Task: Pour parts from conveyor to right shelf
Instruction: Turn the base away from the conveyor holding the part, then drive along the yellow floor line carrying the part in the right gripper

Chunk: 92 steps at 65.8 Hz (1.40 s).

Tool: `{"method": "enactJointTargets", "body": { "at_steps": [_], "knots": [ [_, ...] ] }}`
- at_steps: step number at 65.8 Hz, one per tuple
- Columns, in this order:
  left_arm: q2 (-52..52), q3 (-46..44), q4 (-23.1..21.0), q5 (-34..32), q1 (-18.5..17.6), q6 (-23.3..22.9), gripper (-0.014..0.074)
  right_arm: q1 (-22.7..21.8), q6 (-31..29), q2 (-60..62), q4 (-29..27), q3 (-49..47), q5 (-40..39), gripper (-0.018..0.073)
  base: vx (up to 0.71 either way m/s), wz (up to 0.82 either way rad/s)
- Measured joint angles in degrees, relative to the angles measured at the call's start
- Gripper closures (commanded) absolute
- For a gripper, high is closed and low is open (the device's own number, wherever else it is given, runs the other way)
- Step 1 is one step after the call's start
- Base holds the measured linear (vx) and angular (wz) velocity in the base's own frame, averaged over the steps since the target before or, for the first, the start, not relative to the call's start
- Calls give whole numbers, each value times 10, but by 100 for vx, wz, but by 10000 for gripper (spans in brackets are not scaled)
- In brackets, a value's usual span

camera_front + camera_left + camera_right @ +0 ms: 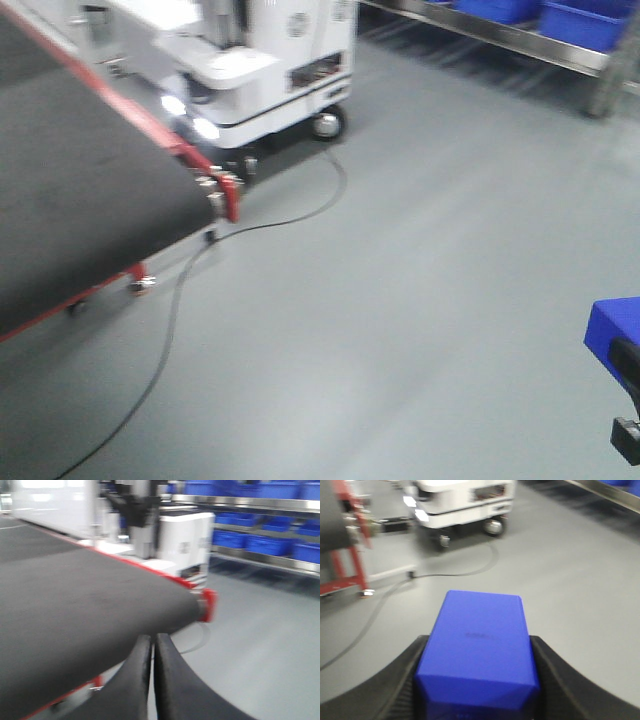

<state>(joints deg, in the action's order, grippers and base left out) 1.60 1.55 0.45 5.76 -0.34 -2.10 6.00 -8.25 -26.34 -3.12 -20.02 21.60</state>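
Grey shop floor fills most of what you see, with the conveyor [90, 200] on the left, its black belt bare at this end, and a white mobile robot [270, 70] beyond it. Your right tool [479, 652] is clamped on a blue bin [477, 645], fingers against its two sides. The bin's long axis runs straight ahead from the wrist. Whether parts are inside, you cannot tell from here. Your left tool [153, 652] is pinched closed on nothing, held well away from the belt's end roller. The steel shelf [540, 45], already stocked with blue crates [580, 22], lies ahead and to the right, well apart from the bin. The loaded right arm is the nearer one, so I judge the base must close that gap before you pour.
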Motion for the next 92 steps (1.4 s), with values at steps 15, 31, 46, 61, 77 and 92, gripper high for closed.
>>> {"method": "enactJointTargets", "body": {
  "at_steps": [15, 31, 46, 61, 77, 92],
  "knots": [
    [0, 0, 0, 0, 0, 0, 603, 0, 0, 0, 0, 0, 0, 568, -22, -87],
    [0, 0, 0, 0, 0, 0, 603, 0, 0, 0, 0, 0, 0, 568, -20, -79],
    [0, 0, 0, 0, 0, 0, 603, 0, 0, 0, 0, 0, 0, 568, -19, -75],
    [0, 0, 0, 0, 0, 0, 603, 0, 0, 0, 0, 0, 0, 568, -16, -67],
    [0, 0, 0, 0, 0, 0, 603, 0, 0, 0, 0, 0, 0, 568, -13, -57],
    [0, 0, 0, 0, 0, 0, 603, 0, 0, 0, 0, 0, 0, 568, -8, -45]
  ]
}}
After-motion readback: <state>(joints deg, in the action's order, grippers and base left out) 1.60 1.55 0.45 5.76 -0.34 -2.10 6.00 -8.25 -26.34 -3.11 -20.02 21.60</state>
